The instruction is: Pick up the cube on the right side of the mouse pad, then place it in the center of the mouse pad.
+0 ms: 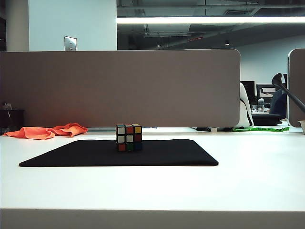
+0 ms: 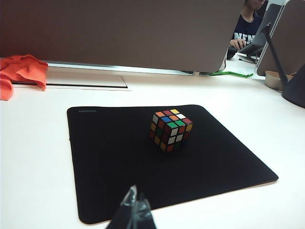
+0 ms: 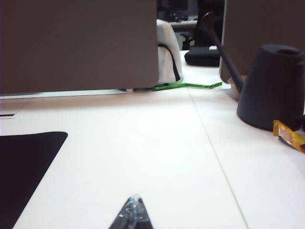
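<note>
The cube (image 1: 129,137) (image 2: 170,130), black-framed with white, red, orange, yellow, blue and green stickers, stands near the middle of the black mouse pad (image 1: 95,155) (image 2: 109,162). Nothing touches it. My left gripper (image 2: 136,200) is shut and empty, held back over the pad's near edge, well short of the cube. My right gripper (image 3: 134,202) is shut and empty above bare white table, off the pad's right corner (image 3: 24,157). Neither gripper shows in the exterior view.
An orange cloth (image 1: 47,130) (image 2: 19,71) lies at the back left. A grey partition (image 1: 119,88) runs along the table's back. A dark cone-shaped stand (image 3: 274,88) and an orange wrapper (image 3: 289,135) sit on the right.
</note>
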Available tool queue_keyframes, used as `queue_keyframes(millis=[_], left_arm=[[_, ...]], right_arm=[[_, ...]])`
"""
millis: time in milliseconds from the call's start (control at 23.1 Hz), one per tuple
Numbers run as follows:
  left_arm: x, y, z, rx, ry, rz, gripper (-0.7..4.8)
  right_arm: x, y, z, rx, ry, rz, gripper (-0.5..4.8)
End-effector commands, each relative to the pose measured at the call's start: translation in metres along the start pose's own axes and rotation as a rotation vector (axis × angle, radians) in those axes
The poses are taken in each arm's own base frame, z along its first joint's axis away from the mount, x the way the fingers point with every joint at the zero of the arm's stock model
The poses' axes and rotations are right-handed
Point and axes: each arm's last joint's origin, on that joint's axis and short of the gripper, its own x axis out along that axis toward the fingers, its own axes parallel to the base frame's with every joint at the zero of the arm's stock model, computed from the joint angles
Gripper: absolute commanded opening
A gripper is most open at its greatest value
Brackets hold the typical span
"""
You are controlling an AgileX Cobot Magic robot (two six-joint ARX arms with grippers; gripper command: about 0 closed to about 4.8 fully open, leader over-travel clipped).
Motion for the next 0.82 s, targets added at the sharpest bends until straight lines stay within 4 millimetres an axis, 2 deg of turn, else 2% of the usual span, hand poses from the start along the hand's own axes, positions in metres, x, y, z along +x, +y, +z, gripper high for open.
queue_keyframes(millis=[43, 216, 432, 692, 822], left_arm=[[0.0, 0.0, 0.002, 0.002, -0.009, -0.003, -0.06], [0.0, 0.0, 0.002, 0.002, -0.009, -0.003, -0.06], [0.0, 0.0, 0.002, 0.003, -0.013, 0.006, -0.06], [-0.001, 0.004, 0.007, 0.02, -0.078, 0.18, -0.06], [-0.002, 0.007, 0.01, 0.095, -0.109, 0.308, -0.06]], right_arm=[[0.001, 0.0, -0.003, 0.024, -0.004, 0.009, -0.06], [0.006, 0.0, -0.02, 0.023, -0.001, 0.052, -0.06], [0.007, 0.0, -0.026, 0.021, -0.003, 0.064, -0.06], [0.007, 0.0, -0.025, 0.01, -0.004, 0.061, -0.06], [0.007, 0.0, -0.026, 0.01, -0.003, 0.062, -0.06]])
